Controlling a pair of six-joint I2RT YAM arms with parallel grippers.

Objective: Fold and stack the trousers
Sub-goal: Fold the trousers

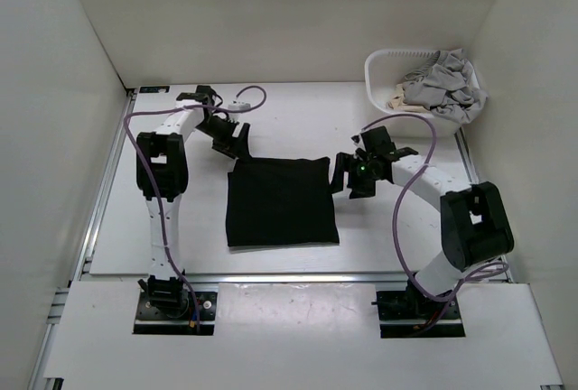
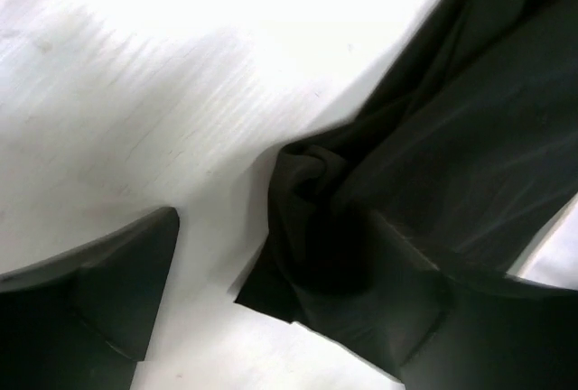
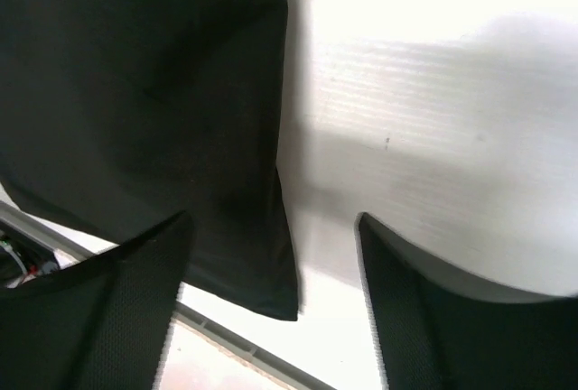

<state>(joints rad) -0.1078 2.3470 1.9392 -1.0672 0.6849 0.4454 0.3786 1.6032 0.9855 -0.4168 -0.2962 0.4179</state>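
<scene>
Centrally on the table [image 1: 289, 115] the trousers [image 1: 280, 202] lie folded into a rough square, near edge straight, white surface showing on every side. Left gripper [image 1: 237, 144] stands open at the far-left corner, where the cloth is bunched up between its fingers. Right gripper [image 1: 345, 175], open too, straddles the right edge, gripping nothing. Basket [image 1: 384, 65] sits well apart, far right

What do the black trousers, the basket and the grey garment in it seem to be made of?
The trousers: soft, matte black fabric; they lie folded flat and one corner bunches in soft creases. The basket: probably white plastic; it has a smooth, stiff rim and the wall looks slotted. The grey garment: light grey cloth, perhaps jersey; it lies crumpled over the rim.
</scene>
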